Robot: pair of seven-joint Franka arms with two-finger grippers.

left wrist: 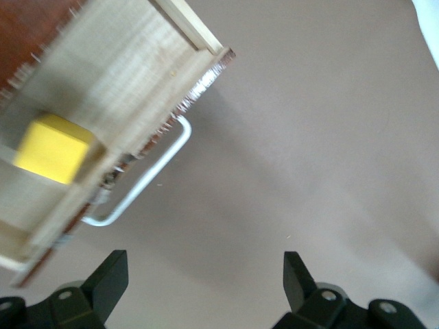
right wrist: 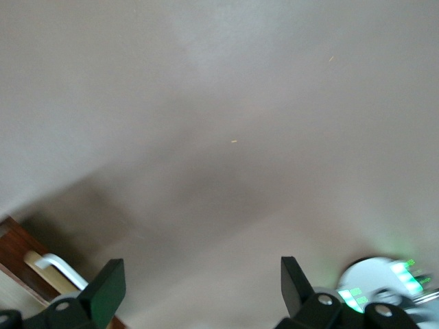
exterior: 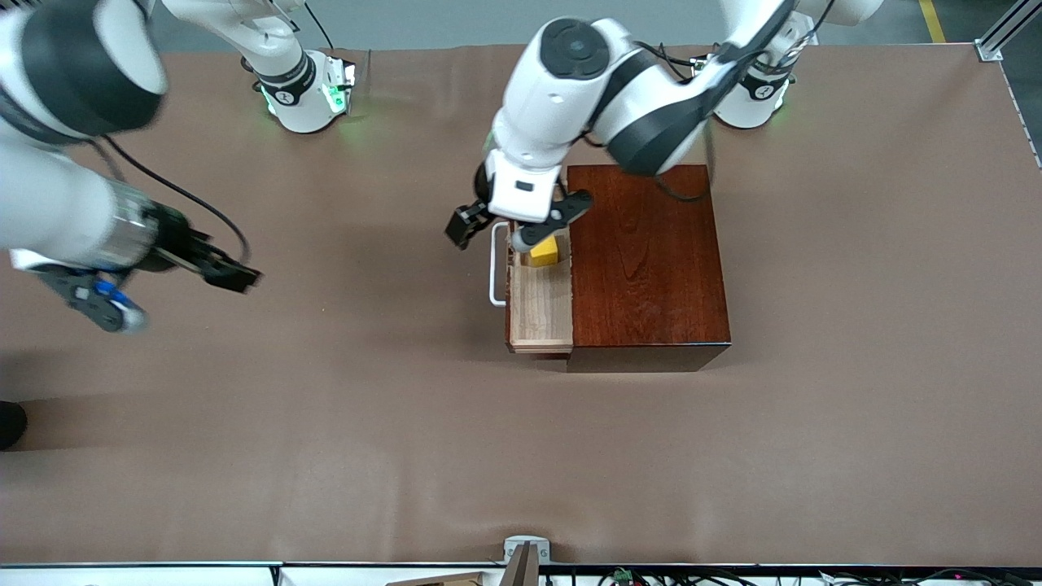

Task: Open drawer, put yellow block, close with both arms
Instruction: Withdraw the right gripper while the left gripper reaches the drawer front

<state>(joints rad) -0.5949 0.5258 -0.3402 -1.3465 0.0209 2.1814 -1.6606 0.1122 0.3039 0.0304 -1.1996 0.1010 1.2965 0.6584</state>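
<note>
The dark reddish-brown box (exterior: 651, 260) stands mid-table with its pale-wood drawer (exterior: 541, 309) pulled out toward the right arm's end; the white handle (exterior: 494, 264) is on its front. The yellow block (exterior: 544, 252) lies in the drawer, at the end farther from the front camera. My left gripper (exterior: 513, 224) hovers open and empty over that end of the drawer. In the left wrist view the block (left wrist: 51, 147), the drawer (left wrist: 123, 75) and the handle (left wrist: 147, 175) show past the gripper (left wrist: 206, 274). My right gripper (exterior: 230, 275) hangs open over bare table toward the right arm's end.
The right wrist view shows its open gripper (right wrist: 202, 281), the drawer handle (right wrist: 58, 267) and the right arm's green-lit base (right wrist: 384, 288). The brown table cover (exterior: 326, 448) spreads around the box. A metal bracket (exterior: 525, 553) sits at the table's near edge.
</note>
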